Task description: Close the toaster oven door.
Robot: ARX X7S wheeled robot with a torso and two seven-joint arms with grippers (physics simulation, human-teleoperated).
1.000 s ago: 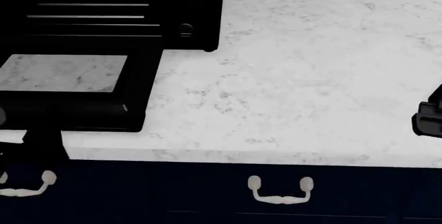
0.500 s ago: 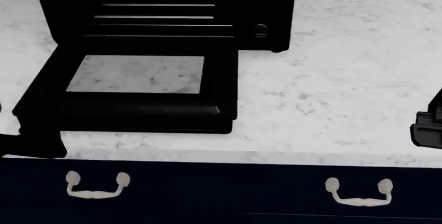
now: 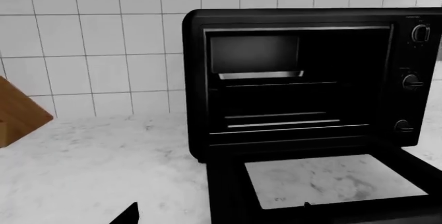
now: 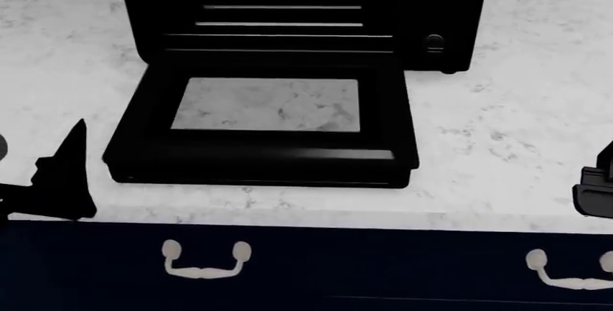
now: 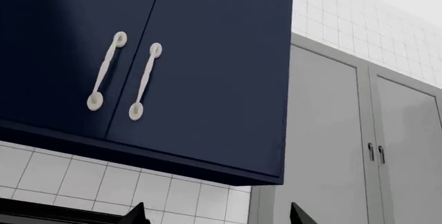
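The black toaster oven (image 4: pixel 287 9) stands at the back of the white counter, its cavity and wire racks (image 4: pixel 278 24) showing. The toaster oven door (image 4: pixel 263 121) lies folded down flat, glass window up, bar handle (image 4: pixel 258 156) along the near edge. My left gripper (image 4: pixel 62 174) is open and empty at the counter's front edge, left of the door and apart from it. In the left wrist view the oven (image 3: pixel 297 79) and door (image 3: pixel 332 182) are ahead of the left gripper (image 3: pixel 217 212). My right gripper (image 4: pixel 596 190) is open and empty at the far right; the right wrist view (image 5: pixel 217 216) faces away from the oven.
Three knobs (image 3: pixel 412 81) run down the oven's front. A wooden block (image 3: pixel 17 113) stands by the tiled wall. Dark blue drawers with pale handles (image 4: pixel 204 261) sit below the counter. Dark blue wall cabinets (image 5: pixel 173 63) and a tall grey cabinet (image 5: pixel 359 146) show in the right wrist view.
The head view has shifted left, so the oven and open door now sit near its centre. My left gripper's pointed finger has risen into view beside the door. The door has not moved.
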